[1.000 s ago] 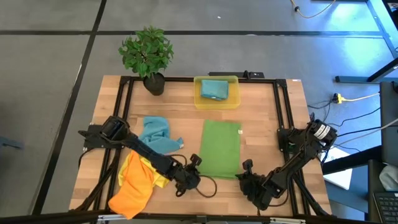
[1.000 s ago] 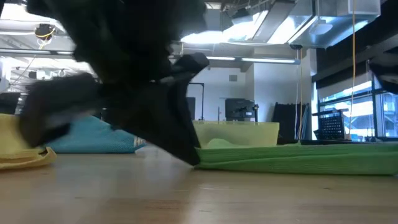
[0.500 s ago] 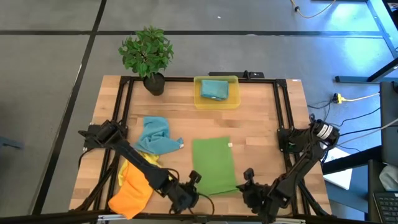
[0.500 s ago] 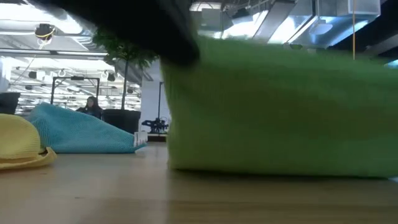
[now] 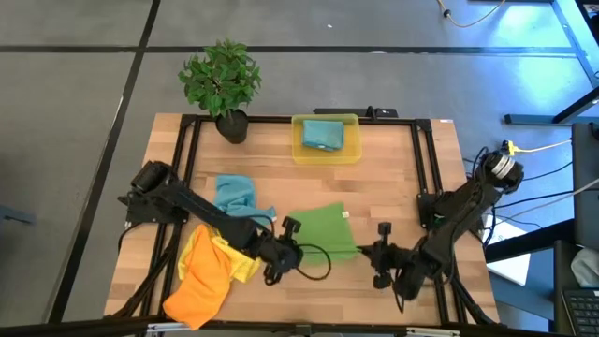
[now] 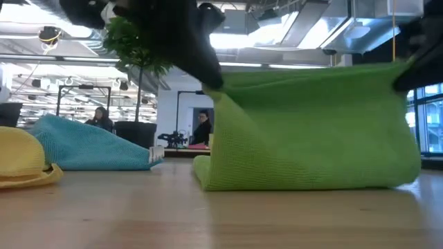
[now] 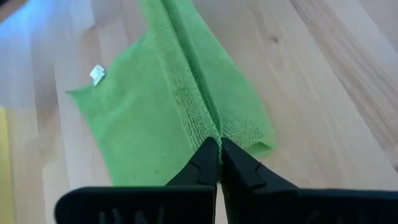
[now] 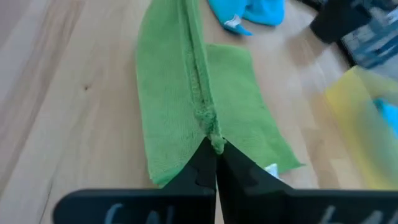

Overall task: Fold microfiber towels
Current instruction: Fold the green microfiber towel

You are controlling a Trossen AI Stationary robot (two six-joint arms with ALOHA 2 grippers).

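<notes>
Wooden tabletop [image 5: 402, 178], high view: the green towel [image 5: 323, 231] lay at about six o'clock of the yellow bin [image 5: 326, 154], drawn up between the left gripper [image 5: 286, 245] and the right gripper [image 5: 379, 253]. A second earlier it lay flat as a long rectangle; its near edge had since been lifted and carried toward twelve o'clock, so the next fold was judged under way.

Low view: the towel [image 6: 304, 131] hung as a raised sheet, its lower fold resting on the tabletop; earlier it lay flat.

Left wrist view: fingers [image 7: 211, 163] pinched shut on the towel's doubled edge.

Right wrist view: fingers [image 8: 208, 163] likewise clamped on the edge.
</notes>
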